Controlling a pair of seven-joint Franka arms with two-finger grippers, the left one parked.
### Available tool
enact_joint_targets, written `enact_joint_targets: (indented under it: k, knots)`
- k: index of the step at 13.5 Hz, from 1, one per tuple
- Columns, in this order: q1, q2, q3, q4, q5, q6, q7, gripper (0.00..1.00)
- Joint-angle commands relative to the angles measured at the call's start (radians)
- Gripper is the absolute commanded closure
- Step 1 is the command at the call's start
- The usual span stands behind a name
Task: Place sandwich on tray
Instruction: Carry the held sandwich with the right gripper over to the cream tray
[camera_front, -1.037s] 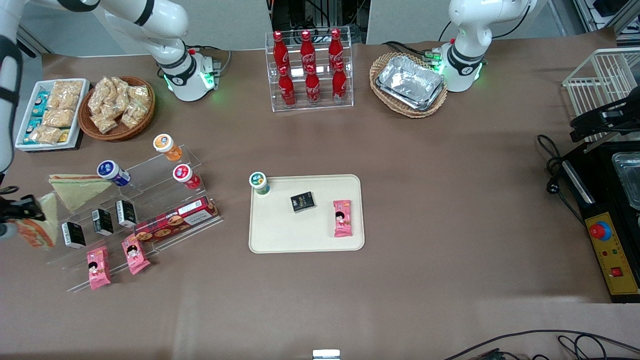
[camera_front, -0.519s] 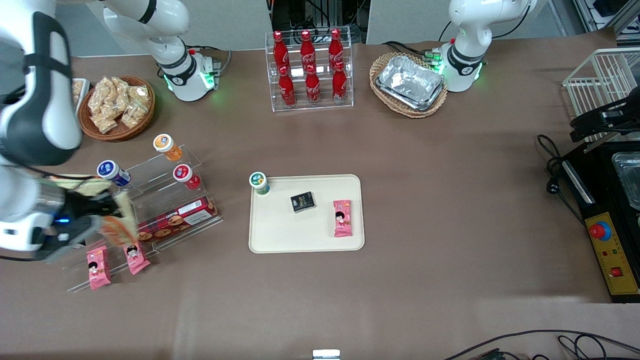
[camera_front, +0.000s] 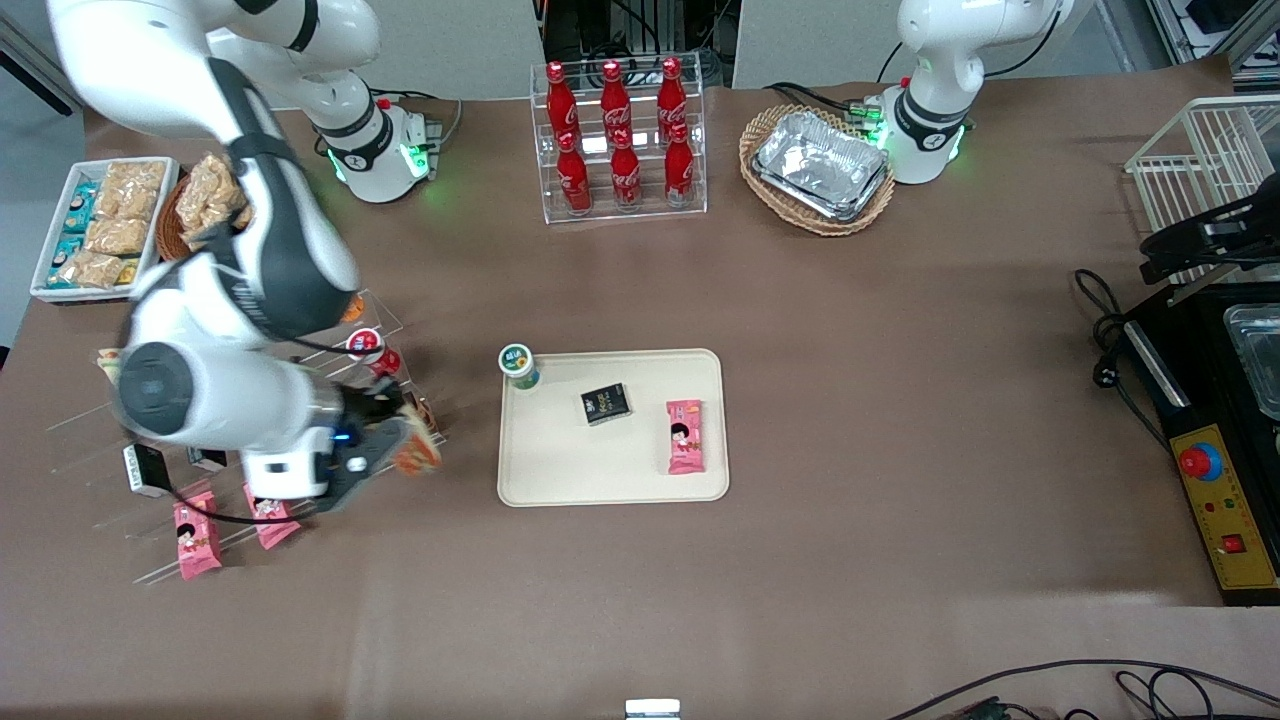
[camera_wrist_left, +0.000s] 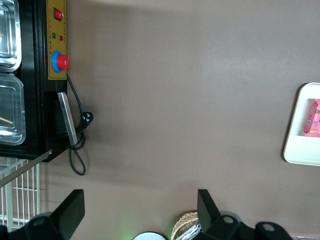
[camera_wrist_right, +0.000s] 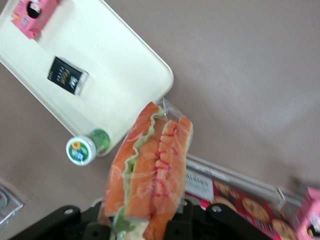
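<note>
My right gripper (camera_front: 392, 440) is shut on the wrapped sandwich (camera_front: 416, 452), a wedge with orange-red filling, and holds it above the table between the acrylic snack rack and the cream tray (camera_front: 560, 470). In the right wrist view the sandwich (camera_wrist_right: 150, 165) stands between the black fingers (camera_wrist_right: 176, 221), with the tray (camera_wrist_right: 125, 85) just ahead of it. On the tray lie a pink snack pack (camera_front: 685, 436), a small black box (camera_front: 606, 403) and a green-capped bottle (camera_front: 518, 364) at its corner.
An acrylic rack (camera_front: 300, 440) holds bottles, black boxes, pink packs and a red biscuit box (camera_wrist_right: 240, 200) under my arm. A white snack tray (camera_front: 70, 240) and a snack basket sit toward the working arm's end. A cola bottle rack (camera_front: 620, 140) and a foil tray basket (camera_front: 818, 168) stand farther from the front camera.
My right arm has swung from the table's working-arm end toward the tray, carrying the sandwich over the acrylic rack. The tray and its items have not moved.
</note>
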Motion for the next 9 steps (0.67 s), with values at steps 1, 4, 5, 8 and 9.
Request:
enact_joint_targets:
  k: [1,4,5,8,9]
  knots:
    - [0.097,0.064,-0.001,0.020,0.001,0.121,0.000,0.64]
    - [0.227,0.137,-0.003,0.021,-0.071,0.238,-0.001,0.64]
    - [0.244,0.171,-0.003,0.029,-0.090,0.279,-0.022,0.64]
    - [0.264,0.245,0.000,0.043,-0.088,0.381,-0.165,0.64]
    - [0.278,0.263,-0.001,0.041,-0.090,0.401,-0.184,0.64]
